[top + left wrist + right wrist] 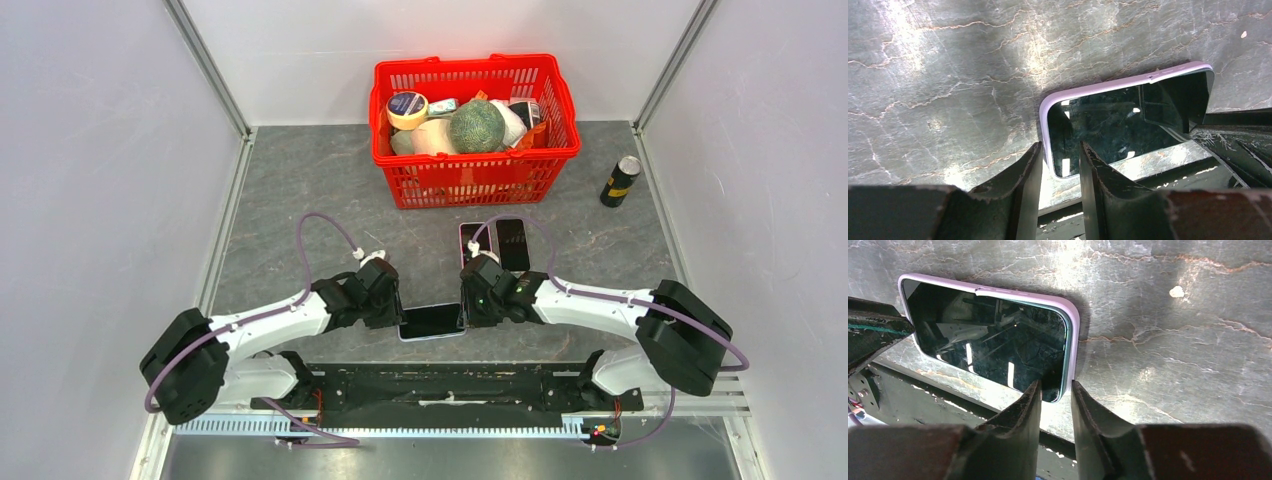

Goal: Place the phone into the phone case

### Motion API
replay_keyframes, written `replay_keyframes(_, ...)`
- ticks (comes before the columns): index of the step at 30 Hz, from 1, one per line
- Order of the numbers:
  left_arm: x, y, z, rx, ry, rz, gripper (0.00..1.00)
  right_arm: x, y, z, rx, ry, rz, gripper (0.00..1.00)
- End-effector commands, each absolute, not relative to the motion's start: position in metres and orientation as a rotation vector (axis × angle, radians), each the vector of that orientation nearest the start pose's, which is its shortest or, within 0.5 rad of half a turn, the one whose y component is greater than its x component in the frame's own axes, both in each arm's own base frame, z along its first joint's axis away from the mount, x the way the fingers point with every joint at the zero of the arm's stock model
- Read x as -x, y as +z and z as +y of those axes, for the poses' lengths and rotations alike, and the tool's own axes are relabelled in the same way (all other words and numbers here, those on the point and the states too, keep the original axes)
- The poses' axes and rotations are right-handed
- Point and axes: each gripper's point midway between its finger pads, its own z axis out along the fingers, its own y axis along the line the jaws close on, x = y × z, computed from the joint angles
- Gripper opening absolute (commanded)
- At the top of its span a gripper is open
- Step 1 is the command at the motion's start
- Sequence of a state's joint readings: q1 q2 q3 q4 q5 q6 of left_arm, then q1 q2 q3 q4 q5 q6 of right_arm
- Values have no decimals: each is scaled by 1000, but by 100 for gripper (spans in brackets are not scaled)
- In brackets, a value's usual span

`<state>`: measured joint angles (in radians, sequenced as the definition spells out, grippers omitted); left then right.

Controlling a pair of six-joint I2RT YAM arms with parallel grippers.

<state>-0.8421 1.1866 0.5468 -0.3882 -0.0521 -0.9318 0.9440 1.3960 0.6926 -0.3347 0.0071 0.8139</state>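
Looking at this one, I'd call the job nearly finished. The phone [432, 321] lies flat, screen up, on the table [300, 180] right at the near edge between the two arms, and the lilac phone case [998, 291] already wraps every side of it that the wrist views show. The left tool [1060, 155] sits at the phone's left short end and the right tool [1055, 390] at its right short end. Each has its fingers a little apart, astride the case rim by the near corner, one finger outside the rim and one over the glass. Whether either is actually biting down on the rim or just sitting around it, I honestly can't tell from these angles. At the right end a thin greenish line of the phone's edge shows inside the lip, so my guess is what's left is pressing the last corners home and letting go. Farther back, what look like two other handsets [513, 243] lie side by side just in front of the red basket [470, 185], and a can [620, 181] stands off to the far right.
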Motion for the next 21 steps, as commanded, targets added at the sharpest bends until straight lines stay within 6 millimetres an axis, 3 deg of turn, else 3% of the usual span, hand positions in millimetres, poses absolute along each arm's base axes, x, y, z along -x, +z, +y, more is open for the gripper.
replay_keyframes(1, -161, 29, -212, 184, -517, 2695, 38, -156, 36, 269, 155, 582, 2721, 31)
replay_keyframes(13, -162, 22, -214, 177, -507, 2711, 34, -146, 19, 270, 192, 505, 2761, 7)
replay_keyframes(21, -162, 21, -215, 172, -505, 2716, 34, -139, 6, 272, 234, 433, 2777, 1)
